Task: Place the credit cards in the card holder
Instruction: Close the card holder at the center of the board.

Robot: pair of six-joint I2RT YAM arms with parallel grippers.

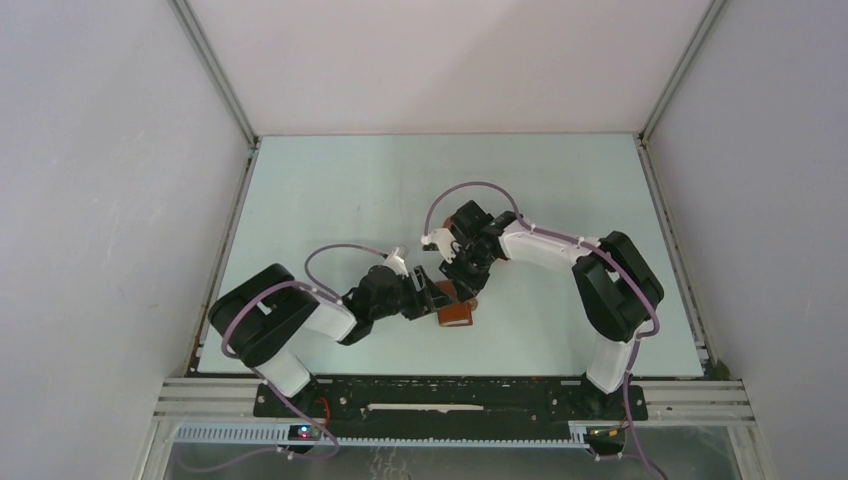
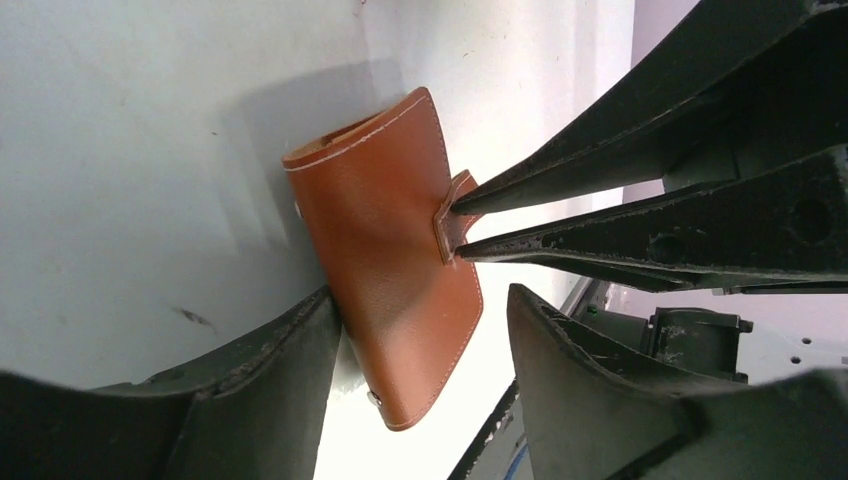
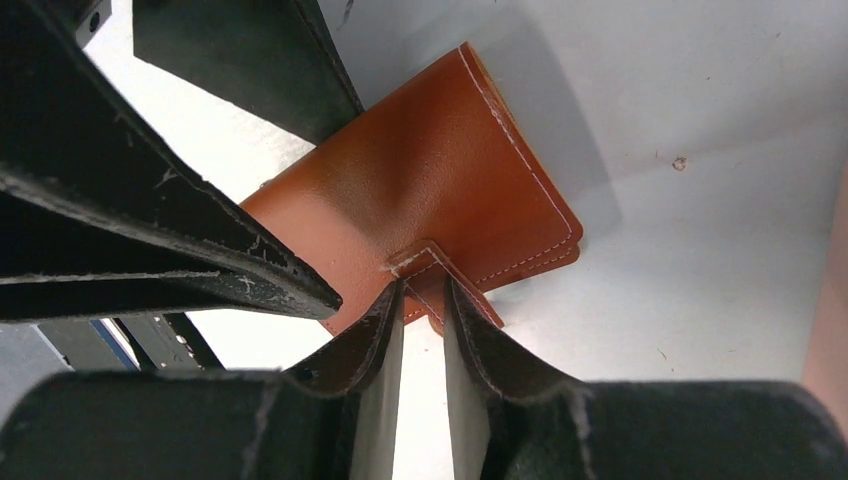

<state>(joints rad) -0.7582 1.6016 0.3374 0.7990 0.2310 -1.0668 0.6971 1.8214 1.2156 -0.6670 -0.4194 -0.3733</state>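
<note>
Closed reddish-brown leather card holder sits near-centre on the pale desk. The right gripper pinches its snap tab; the left gripper straddles the body, jaws unclenched. If the tab is pulled before the left clamps, the holder may lift rather than unsnap.

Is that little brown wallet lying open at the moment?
No, the card holder is folded shut, only its stitched leather outside showing, with the right gripper pinching its snap tab.
</note>
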